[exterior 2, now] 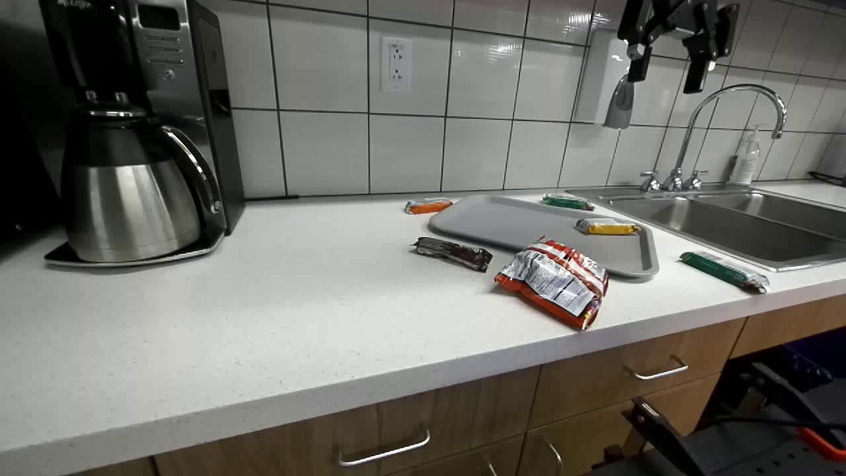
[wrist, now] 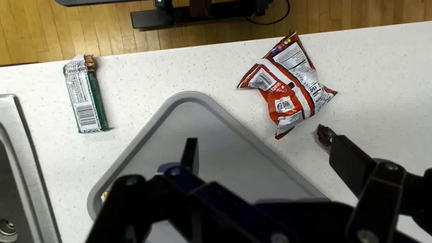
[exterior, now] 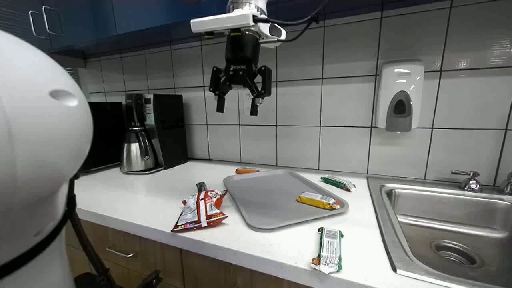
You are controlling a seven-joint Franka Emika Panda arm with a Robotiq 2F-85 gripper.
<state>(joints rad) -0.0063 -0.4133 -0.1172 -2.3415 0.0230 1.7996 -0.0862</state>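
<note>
High above the counter, my gripper stands open, its fingers wide apart with nothing between them. In the wrist view the gripper spans the grey tray far below. A yellow-wrapped bar lies on the tray. Beside the tray rests a red snack bag, and close to the bag is a dark brown bar, partly hidden behind a finger in the wrist view. One green-wrapped bar sits near the counter's front edge. Another green bar and an orange bar lie behind the tray.
A steel sink adjoins the counter on the tray's side. At the far end stands a coffee maker with a steel carafe. A soap dispenser hangs on the tiled wall, and cabinets run overhead.
</note>
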